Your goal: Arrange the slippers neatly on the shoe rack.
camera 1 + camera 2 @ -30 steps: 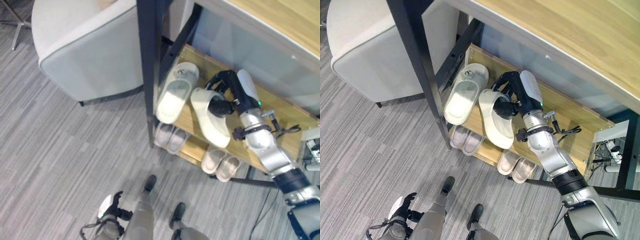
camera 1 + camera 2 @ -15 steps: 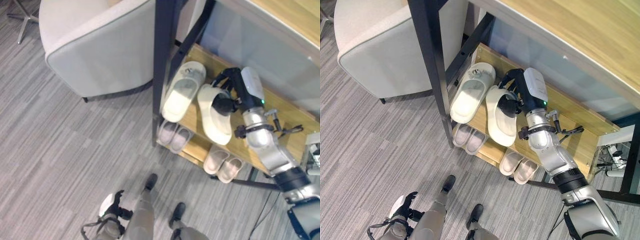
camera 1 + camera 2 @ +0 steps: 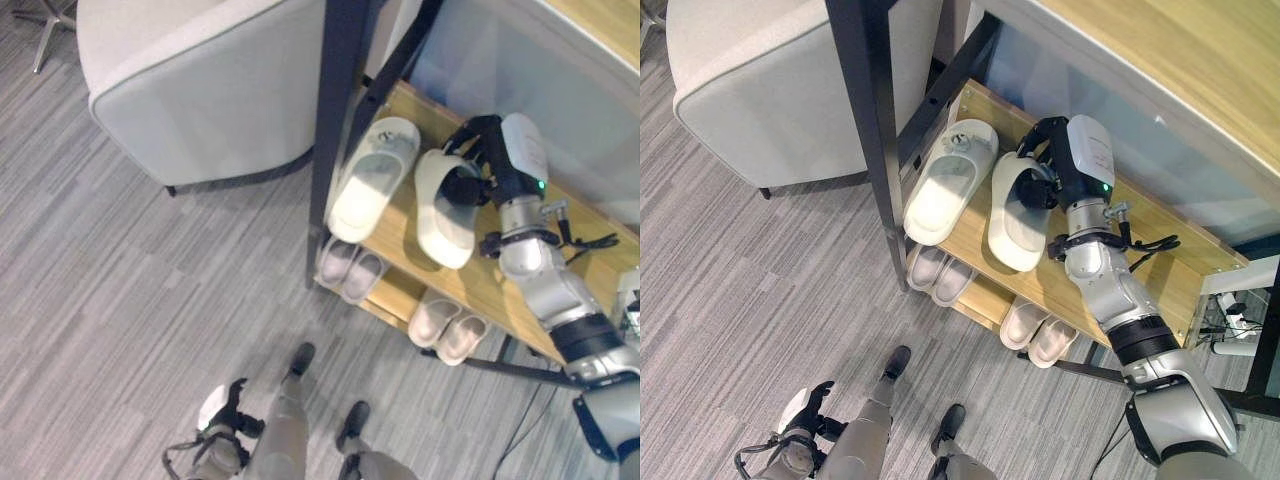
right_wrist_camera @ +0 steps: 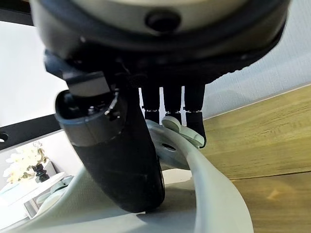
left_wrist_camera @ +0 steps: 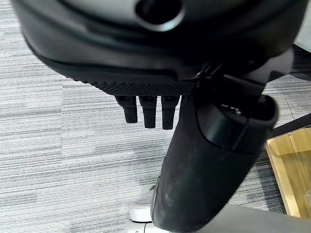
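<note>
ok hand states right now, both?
Left hand: fingers straight, open, holding nothing, above the floor.
Right hand: shut on the slipper on the rack's upper shelf.

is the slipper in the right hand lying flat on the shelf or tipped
Cannot tell: the slipper is over the upper shelf, the right hand clamped on its strap.

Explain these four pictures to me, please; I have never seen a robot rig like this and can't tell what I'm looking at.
A humanoid robot is tidying slippers. The two wide pictures come from cameras in its head, looking down; the two close ones sit on its wrists. Its dark right hand has its fingers and thumb closed on a cream slipper on the wooden shoe rack's upper shelf, beside a matching cream slipper. Two small pairs lie on the shelf below. The dark left hand hangs idle above the grey carpet.
</note>
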